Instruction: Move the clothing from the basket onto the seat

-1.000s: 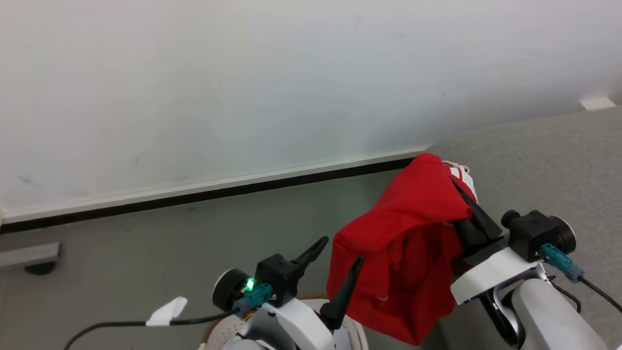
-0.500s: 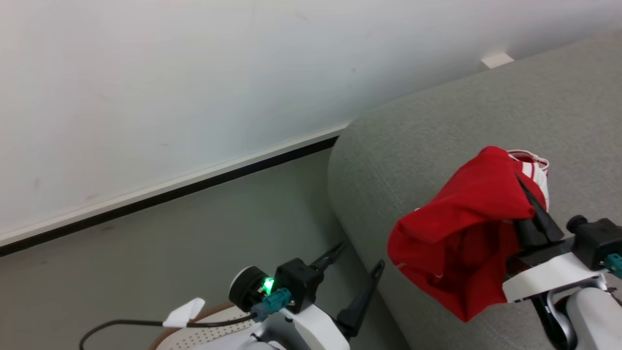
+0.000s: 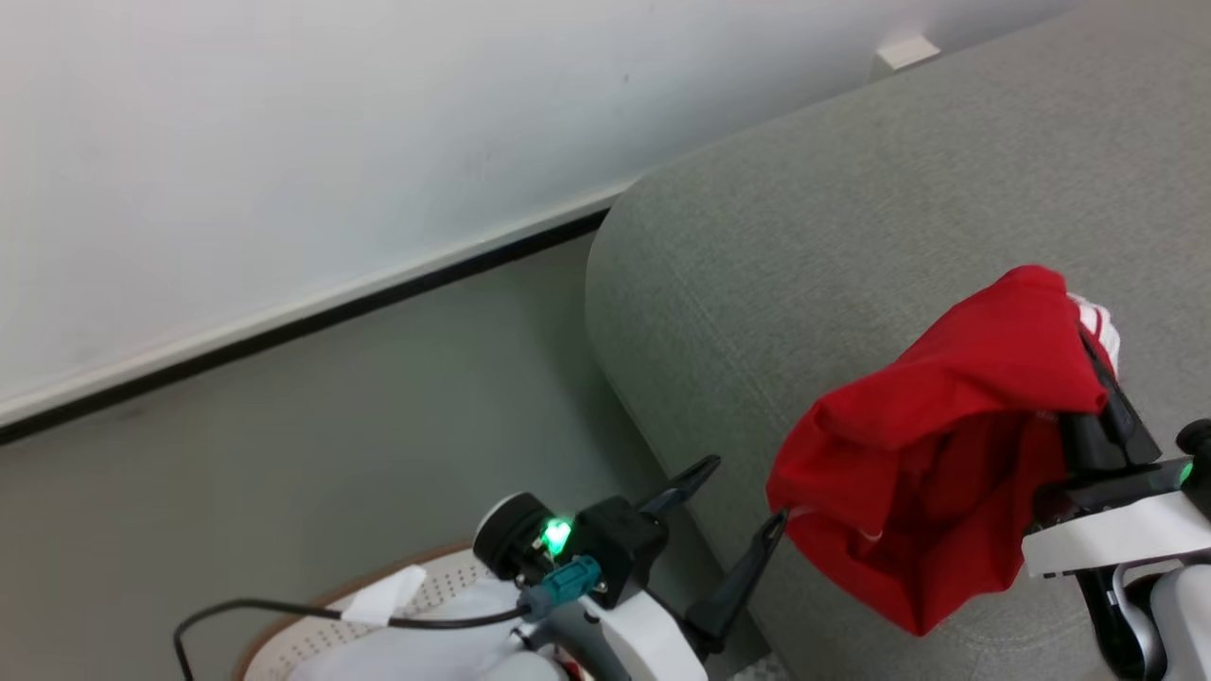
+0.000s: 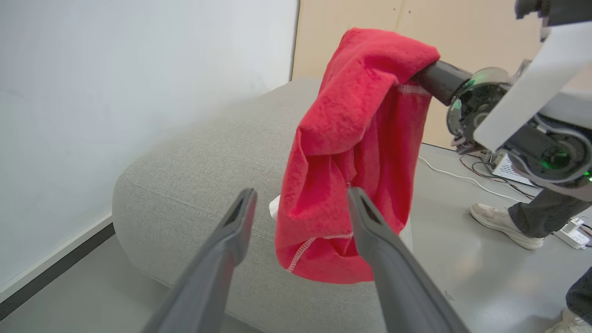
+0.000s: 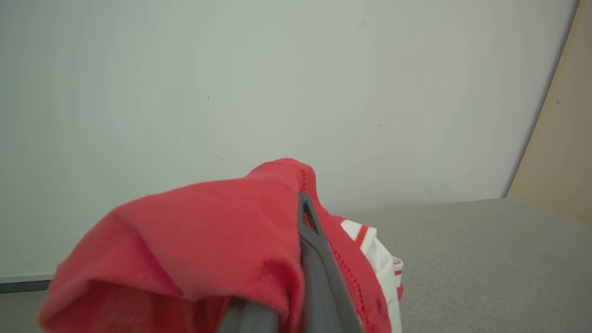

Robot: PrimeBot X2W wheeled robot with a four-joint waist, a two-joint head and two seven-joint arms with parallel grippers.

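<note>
Over the last second the head camera has swung toward the seat (image 3: 851, 208), and the right gripper (image 3: 1093, 364) has carried the clothing (image 3: 932, 473) from beside the seat's corner to over its cushion. Its fingers are clamped on the red garment, which hangs above the seat, apparently not yet resting on it. The left gripper (image 3: 744, 492), fingers spread wide and empty, sits just off the seat's corner, with the basket (image 3: 307, 641) further from the seat. This looks like the carrying step. The next move calls for lowering the garment onto the seat, then letting go.
</note>
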